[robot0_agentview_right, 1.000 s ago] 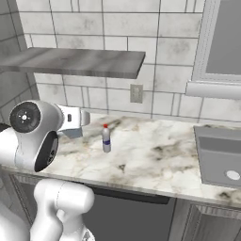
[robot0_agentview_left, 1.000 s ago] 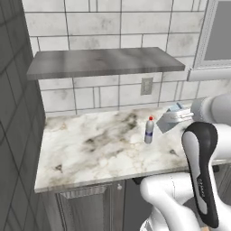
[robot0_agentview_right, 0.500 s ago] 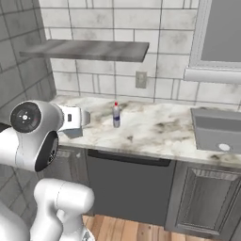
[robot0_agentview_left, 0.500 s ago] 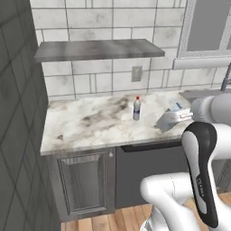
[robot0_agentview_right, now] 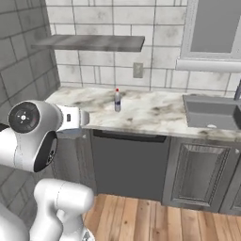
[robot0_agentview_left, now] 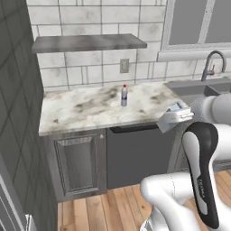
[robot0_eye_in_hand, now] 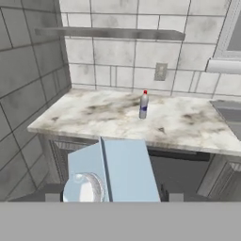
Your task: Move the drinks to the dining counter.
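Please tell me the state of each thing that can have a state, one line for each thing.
carton: held off the worktop in the gripper, top toward the camera.
bottle: upright on the marble worktop, red cap on.
gripper: closed on the carton.
faucet: no water visible.

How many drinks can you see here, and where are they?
2. The bottle with the red cap stands upright on the marble worktop, left of the sink. The light blue carton is in the gripper, off the worktop. None looks hidden.
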